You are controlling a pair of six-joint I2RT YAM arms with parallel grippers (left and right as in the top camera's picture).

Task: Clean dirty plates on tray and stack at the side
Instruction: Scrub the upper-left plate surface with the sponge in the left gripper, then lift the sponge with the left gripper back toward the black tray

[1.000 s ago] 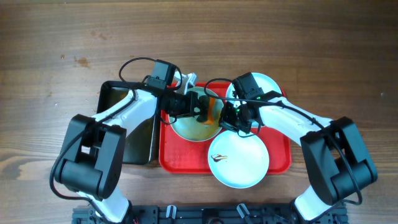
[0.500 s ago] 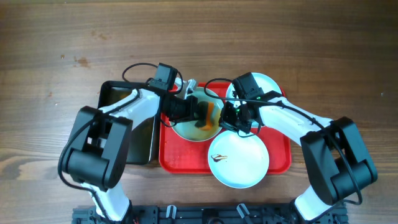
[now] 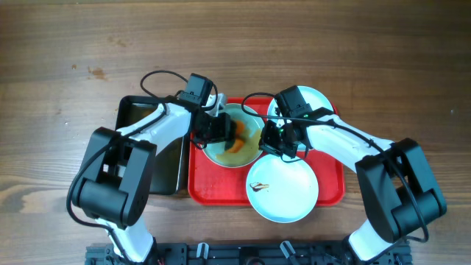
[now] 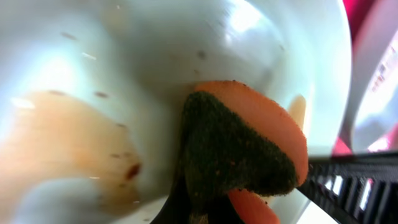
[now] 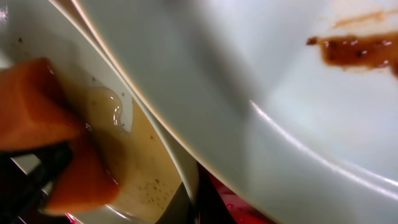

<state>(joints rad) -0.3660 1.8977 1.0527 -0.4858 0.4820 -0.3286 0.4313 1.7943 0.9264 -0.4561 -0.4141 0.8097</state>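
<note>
**Scrubbing step in hand**

The sponge (image 4: 236, 149) is being gripped by the closed left pincer (image 3: 224, 136) and pressed into the plate (image 3: 250, 125) just ahead of it, on the tray (image 3: 213, 188); the rim is being met by the right pincer (image 3: 278, 140), which is closed on it; wiping of the brown film (image 5: 134, 155) is being called for next.

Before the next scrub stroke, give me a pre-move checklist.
1. Left gripper holds the orange sponge: ok.
2. Sponge touching the pale mint-blue round plate: ok.
3. That plate clean: not ok, brown film on it.
4. Right gripper hold on its rim: ok, fingers closed on it.
5. Front plate seated in the red rectangular plastic tray: not ok, overhangs the front rim and carries a brown smear.
</note>
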